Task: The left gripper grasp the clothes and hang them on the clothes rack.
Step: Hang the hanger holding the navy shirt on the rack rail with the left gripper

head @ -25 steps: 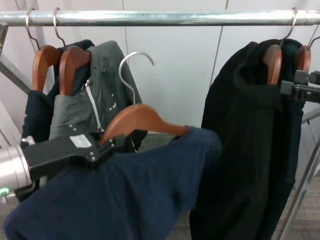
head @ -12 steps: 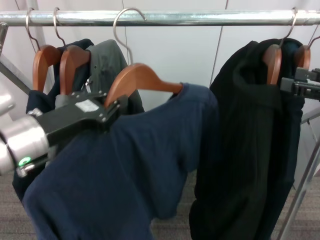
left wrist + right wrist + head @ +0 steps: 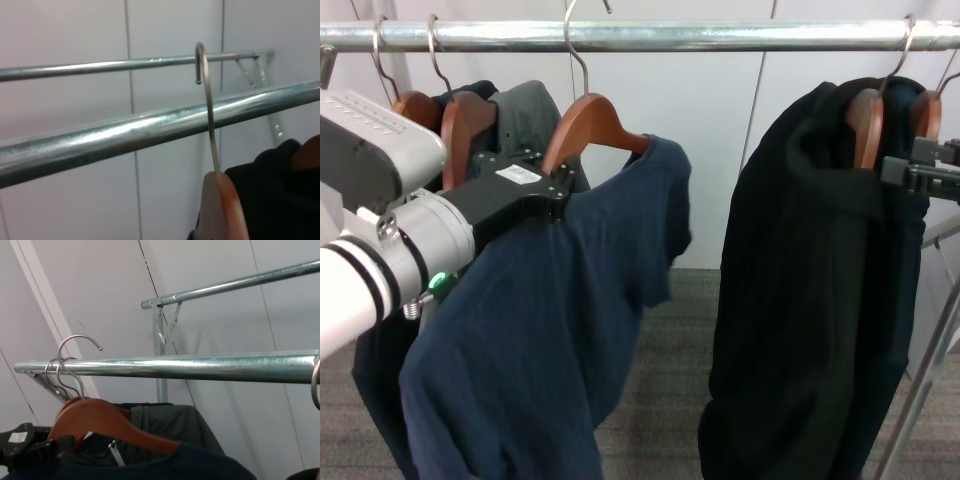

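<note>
The left pincer [image 3: 560,183], clamped on the wooden hanger [image 3: 588,125], held the navy T-shirt [image 3: 550,330] with its hook [image 3: 206,105] above the rack tube [image 3: 650,36]; lowering askew could miss it.

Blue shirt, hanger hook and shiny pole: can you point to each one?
blue shirt [image 3: 520,340], head view, on the middle of its hanging front.
hanger hook [image 3: 210,120], left wrist view, on its thin wire shank crossing the pole.
shiny pole [image 3: 720,36], head view, on a bare stretch of the tube.
</note>
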